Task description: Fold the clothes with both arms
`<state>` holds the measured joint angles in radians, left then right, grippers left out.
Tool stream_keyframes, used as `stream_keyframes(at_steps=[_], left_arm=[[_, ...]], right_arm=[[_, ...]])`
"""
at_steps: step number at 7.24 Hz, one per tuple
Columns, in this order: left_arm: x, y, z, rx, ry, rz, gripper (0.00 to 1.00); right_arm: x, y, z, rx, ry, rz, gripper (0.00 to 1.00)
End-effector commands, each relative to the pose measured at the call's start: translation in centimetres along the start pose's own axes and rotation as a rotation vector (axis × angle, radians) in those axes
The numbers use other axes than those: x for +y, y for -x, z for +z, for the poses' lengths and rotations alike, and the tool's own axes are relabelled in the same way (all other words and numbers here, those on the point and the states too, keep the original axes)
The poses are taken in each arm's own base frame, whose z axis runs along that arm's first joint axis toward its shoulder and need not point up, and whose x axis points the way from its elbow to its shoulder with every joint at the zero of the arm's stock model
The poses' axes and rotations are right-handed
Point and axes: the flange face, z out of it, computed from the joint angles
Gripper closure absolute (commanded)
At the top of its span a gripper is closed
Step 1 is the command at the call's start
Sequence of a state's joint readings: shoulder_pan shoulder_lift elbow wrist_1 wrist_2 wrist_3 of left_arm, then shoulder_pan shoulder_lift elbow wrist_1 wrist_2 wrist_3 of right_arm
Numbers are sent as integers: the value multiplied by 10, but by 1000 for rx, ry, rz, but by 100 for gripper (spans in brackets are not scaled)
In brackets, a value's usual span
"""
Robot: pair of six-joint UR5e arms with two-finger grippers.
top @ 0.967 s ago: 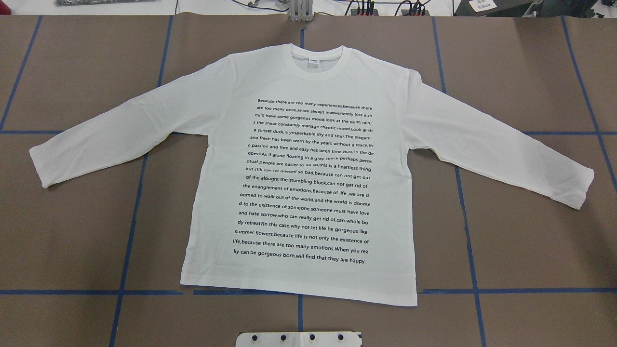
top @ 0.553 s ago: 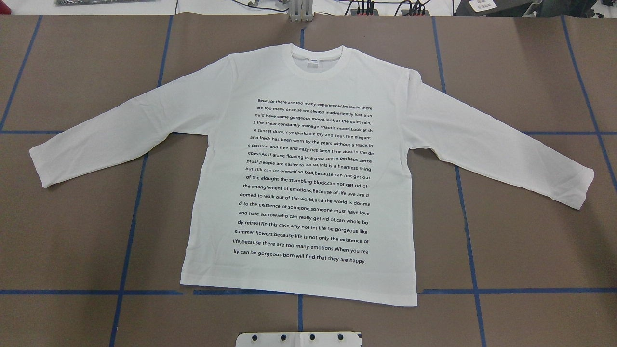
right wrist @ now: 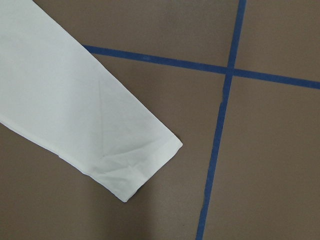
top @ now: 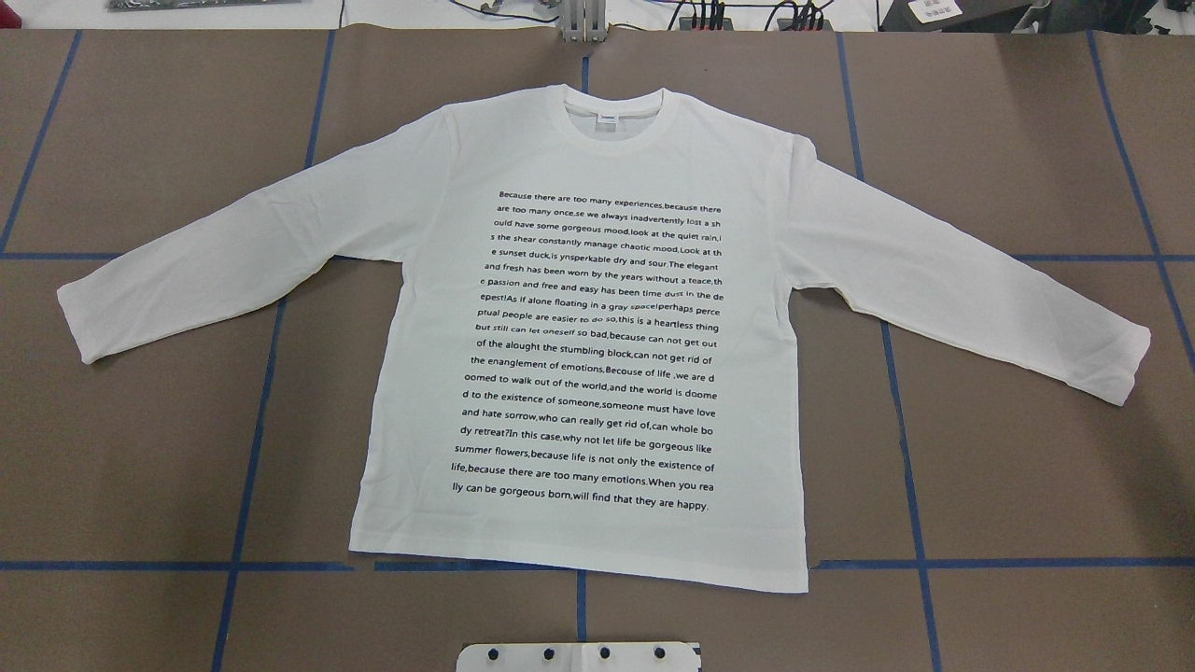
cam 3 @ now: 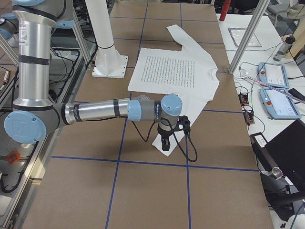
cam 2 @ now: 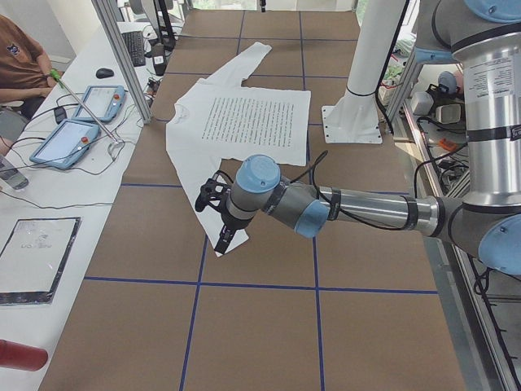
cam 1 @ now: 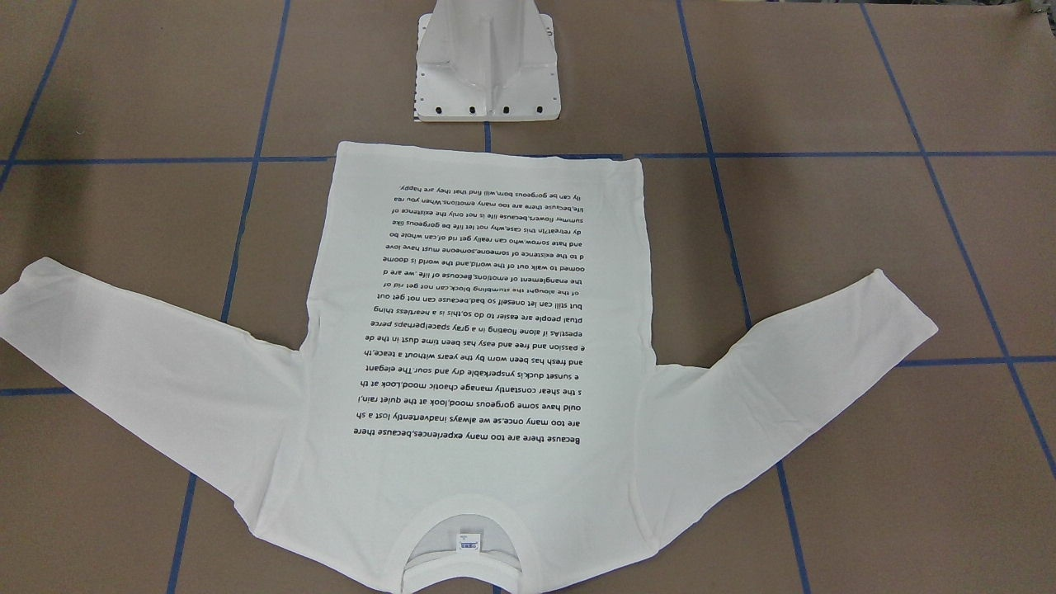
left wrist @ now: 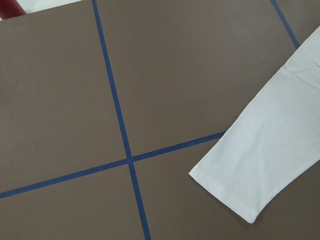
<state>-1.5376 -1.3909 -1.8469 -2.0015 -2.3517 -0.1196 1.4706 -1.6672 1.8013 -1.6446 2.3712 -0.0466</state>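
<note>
1. Garment position. The white T-shirt (top: 579, 373) lay flat on the brown table (top: 140, 448), print side up. The collar pointed away from the pedestal base (cam 1: 487, 74) and both sleeves were spread out to the sides. I saw no fold in it yet.

2. End effectors. The left gripper (cam 2: 222, 243) hung near the left cuff (left wrist: 235, 195), and the right gripper (cam 3: 166, 144) hung near the right cuff (right wrist: 140, 170). Only the side cameras showed them. I could not tell whether either set of fingers was spread or pressed together, and neither wrist view showed them.

3. Hazards I judged from here:
- A shallow descent could pinch only the top layer of a cuff, and the sleeve would open as it lifted.
- Too deep a descent could drive the fingers into the table covering.
- Each cuff sat off-centre in its wrist view, so closing without correction could miss the hem.
- Unequal pull by the two arms could drag the body askew and wrinkle the print.
</note>
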Motion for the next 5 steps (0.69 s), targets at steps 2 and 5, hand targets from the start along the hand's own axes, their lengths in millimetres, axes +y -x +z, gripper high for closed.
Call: stream_keyframes(at_steps=[2,5], left_arm=[[1,-5,1,55,10,-18,0],[1,-6,0,56,11,-39,0]], right_arm=[[-19,1,53,-32,-52,51,0],[-25,-9,122,-44,-8,49,3]])
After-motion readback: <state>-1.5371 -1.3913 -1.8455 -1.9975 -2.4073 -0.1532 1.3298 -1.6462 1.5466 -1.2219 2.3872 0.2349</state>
